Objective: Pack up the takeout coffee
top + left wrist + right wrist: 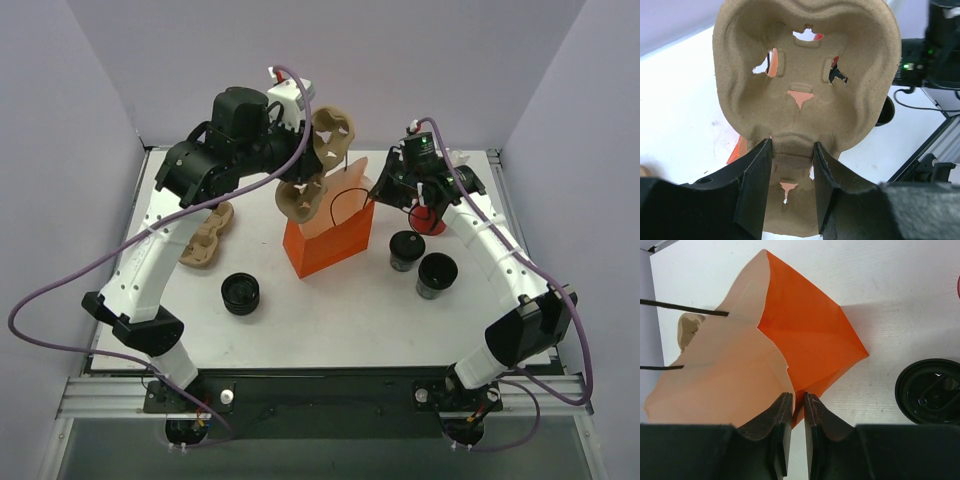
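The left gripper (792, 147) is clamped on the cardboard carrier (850, 75), upper centre of the frame. The right gripper (798, 399) pinches the orange bag (810, 335) at its rim.

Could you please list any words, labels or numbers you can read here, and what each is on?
No readable text in any view.
Bag: plain orange, no print.
Carrier: bare brown pulp, no marks.
Cup: only raised shapes on its black top, nothing legible.

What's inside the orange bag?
Only pale lining shows inside the orange bag; no cup. The cup carrier in the left gripper and the bag's own walls cover its bottom.
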You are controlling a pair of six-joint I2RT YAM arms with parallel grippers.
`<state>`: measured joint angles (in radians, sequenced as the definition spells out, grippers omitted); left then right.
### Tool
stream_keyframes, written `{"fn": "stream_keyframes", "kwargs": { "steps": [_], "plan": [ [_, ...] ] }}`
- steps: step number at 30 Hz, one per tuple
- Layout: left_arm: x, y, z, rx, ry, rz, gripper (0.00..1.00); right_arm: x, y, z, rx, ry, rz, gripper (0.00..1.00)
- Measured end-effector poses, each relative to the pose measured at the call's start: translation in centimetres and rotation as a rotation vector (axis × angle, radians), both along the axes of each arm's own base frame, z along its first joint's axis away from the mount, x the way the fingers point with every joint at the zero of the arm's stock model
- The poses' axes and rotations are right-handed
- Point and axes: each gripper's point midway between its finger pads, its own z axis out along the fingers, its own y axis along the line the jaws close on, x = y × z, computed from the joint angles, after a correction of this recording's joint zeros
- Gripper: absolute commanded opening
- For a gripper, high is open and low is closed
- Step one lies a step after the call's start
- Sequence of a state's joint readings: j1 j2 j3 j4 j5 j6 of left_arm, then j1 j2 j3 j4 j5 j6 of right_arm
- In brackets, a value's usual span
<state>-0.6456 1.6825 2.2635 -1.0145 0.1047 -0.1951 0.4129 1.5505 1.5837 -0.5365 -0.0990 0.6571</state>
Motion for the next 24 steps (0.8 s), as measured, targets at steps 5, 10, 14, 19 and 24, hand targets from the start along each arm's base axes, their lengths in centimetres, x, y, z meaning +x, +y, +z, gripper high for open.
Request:
{"fn": "stream_keyframes", "kwargs": {
  "steps": [5,10,14,19,24],
  "plan": [
    [-0.9,-1.5,1.2,-0.006,-0.040,-0.049,0.28,-0.3,0.3,0.4,0.011,0.003,0.023,0.25],
    [-0.3,-2.0,0.4,0.012,-0.035,-0.056,0.28,-0.3,0.6,1.2,0.024,-0.006,0.040,0.40],
    [0.6,-2.6,-1.0,0.043,-0.018,-0.058,0.28,-0.2,0.9,2.1,0.037,-0.024,0.057,0.43],
    [1.6,-2.6,-2.2,0.077,-0.011,-0.032,0.28,-0.8,1.6,2.7,0.027,-0.047,0.161,0.41],
    [1.7,-2.5,-1.9,0.079,-0.020,-0.026,0.28,-1.6,1.8,3.8,0.000,-0.143,0.340,0.43]
  ]
}}
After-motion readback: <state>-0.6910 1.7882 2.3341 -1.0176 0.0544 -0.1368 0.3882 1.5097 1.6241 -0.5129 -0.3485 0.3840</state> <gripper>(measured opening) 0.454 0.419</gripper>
